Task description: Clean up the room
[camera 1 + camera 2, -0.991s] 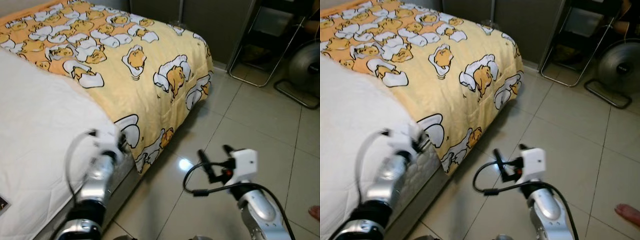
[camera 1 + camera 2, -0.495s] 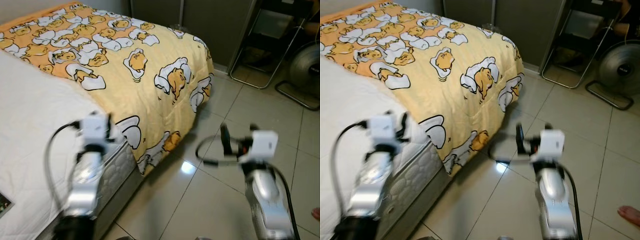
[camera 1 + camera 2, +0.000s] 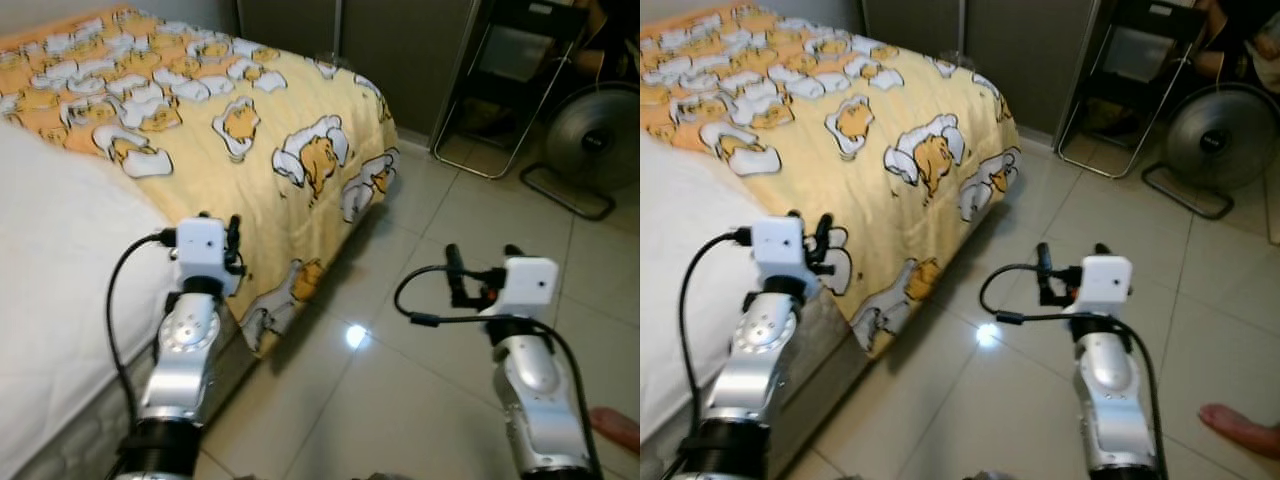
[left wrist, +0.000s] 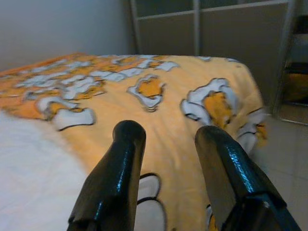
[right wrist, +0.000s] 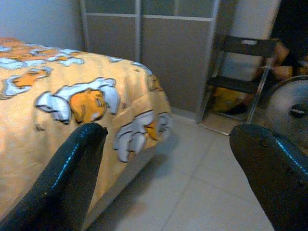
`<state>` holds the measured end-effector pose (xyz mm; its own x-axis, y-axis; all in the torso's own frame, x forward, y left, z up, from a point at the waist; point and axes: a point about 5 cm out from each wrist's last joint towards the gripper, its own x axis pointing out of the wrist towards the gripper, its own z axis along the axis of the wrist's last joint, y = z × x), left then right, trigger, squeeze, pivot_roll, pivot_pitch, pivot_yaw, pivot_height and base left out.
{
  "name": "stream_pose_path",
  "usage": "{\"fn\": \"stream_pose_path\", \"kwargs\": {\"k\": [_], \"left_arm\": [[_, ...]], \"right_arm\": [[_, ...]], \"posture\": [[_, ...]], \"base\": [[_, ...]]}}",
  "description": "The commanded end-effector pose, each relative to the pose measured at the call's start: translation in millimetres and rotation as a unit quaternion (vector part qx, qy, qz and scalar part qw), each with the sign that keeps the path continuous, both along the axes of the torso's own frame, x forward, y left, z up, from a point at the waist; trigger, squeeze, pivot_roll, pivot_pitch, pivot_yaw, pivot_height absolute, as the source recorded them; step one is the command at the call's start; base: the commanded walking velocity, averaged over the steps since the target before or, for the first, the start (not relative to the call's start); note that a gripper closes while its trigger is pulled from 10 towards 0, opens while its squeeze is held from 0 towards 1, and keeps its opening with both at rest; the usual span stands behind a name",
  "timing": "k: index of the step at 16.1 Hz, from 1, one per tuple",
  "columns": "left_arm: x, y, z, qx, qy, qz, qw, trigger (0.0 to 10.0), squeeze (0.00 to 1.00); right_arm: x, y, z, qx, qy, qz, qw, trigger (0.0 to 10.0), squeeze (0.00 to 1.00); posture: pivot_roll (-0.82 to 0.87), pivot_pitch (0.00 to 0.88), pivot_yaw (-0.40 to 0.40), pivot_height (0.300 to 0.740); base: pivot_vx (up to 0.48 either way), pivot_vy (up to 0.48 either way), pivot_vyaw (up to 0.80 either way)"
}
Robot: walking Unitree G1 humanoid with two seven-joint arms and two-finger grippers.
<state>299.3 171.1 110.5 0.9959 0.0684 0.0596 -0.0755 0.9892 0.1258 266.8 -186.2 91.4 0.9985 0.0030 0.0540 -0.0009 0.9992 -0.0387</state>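
Roughly, all places are given relative to the bed.
Bed (image 3: 60, 260): a white mattress surface is seen on the robot's left side, reaching toward the grey wardrobe doors (image 5: 144, 53).
Yellow blanket (image 3: 250, 120): it is spread over the far half of the bed, printed with white and orange egg figures; its corner hangs over the bed's edge toward the tiled floor (image 3: 420, 330).
Left gripper (image 4: 168, 137): it is held just above the bed's near edge, at the border of blanket and white mattress; its two black fingers are parted with a narrow gap and nothing is held between them. The blanket lies ahead of and below the fingers, not touched.
Right gripper (image 5: 168, 139): it is held over the floor, off the bed's side, well apart from the blanket corner; its fingers are spread wide and are empty.
Folding chair (image 3: 1130, 70): placed beyond the bed's foot, by the wardrobe.
Fan (image 3: 1215, 140): set on the floor beside the chair, farther from the bed.
Person's foot (image 3: 1240, 428): seen on the floor, far from the bed, past the right arm.
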Motion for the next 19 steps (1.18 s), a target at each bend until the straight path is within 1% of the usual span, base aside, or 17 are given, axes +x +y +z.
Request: {"fn": "stream_pose_path", "kwargs": {"k": [1,10,11,12,14,17,19], "left_arm": [[0.4,-2.8,1.3,-0.004,-0.002,-0.004,1.0,10.0,0.0],[0.4,-2.8,1.3,-0.004,-0.002,-0.004,1.0,10.0,0.0],[3.7,-6.7,-7.9,-0.014,0.029,-0.003,0.999,10.0,0.0],[5.9,-9.9,-14.8,-0.018,0.05,-0.01,0.999,10.0,0.0],[8.0,-13.5,-20.9,-0.013,0.067,-0.024,0.997,10.0,0.0],[7.2,-15.8,-20.7,-0.022,0.063,-0.031,0.997,10.0,0.0],[8.4,-18.0,-19.7,-0.019,0.059,-0.034,0.998,10.0,0.0]], "right_arm": [[-0.3,-6.3,0.0,-0.003,0.003,-0.009,1.0,10.0,0.0],[-0.3,-6.3,0.0,-0.003,0.003,-0.009,1.0,10.0,0.0],[5.8,4.9,-4.8,0.019,0.021,0.025,0.999,10.0,0.0],[7.5,13.3,-9.1,0.027,0.036,0.049,0.998,10.0,0.0],[8.2,22.3,-13.5,0.03,0.052,0.074,0.995,10.0,0.0],[7.8,22.0,-14.5,0.027,0.055,0.079,0.995,10.0,0.0],[8.2,21.6,-15.2,0.029,0.057,0.083,0.995,10.0,0.0]], "posture": [[-0.13,0.0,0.041,0.74],[-0.13,0.0,0.041,0.74],[-0.11,0.0,0.033,0.74],[-0.1,0.0,0.034,0.74],[-0.1,0.0,0.035,0.74],[-0.1,0.0,0.032,0.74],[-0.1,0.0,0.032,0.74]], "base": [[0.0,-0.458,0.0],[0.0,-0.458,0.0],[0.0,0.0,0.68],[0.0,0.0,0.68],[0.0,0.0,0.67],[0.0,0.0,0.66],[0.0,0.0,0.63]]}}
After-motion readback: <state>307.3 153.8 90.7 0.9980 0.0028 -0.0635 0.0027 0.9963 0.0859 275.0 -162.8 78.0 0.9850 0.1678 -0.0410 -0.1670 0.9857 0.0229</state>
